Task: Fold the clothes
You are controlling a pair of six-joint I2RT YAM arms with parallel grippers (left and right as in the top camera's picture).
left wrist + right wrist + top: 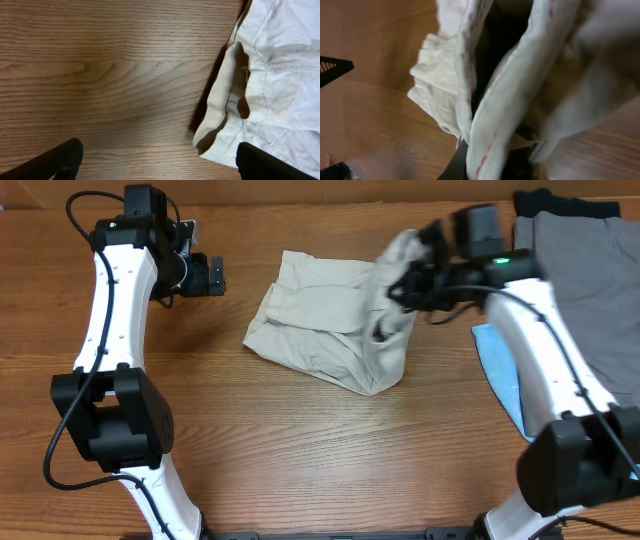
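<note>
A cream-white garment point(325, 320) lies crumpled in the middle of the wooden table. My right gripper point(405, 280) is shut on its right edge and holds that part lifted above the table. In the right wrist view the cloth point(520, 75) hangs bunched over the fingers point(492, 167) and hides them. My left gripper point(212, 275) is open and empty, over bare table left of the garment. In the left wrist view its fingertips point(157, 162) frame bare wood and the garment's hem point(235, 115) lies to the right.
A grey garment point(585, 290) lies at the far right on a dark one point(545, 200). A light blue cloth point(500, 365) lies under the right arm. The table's front half is bare wood.
</note>
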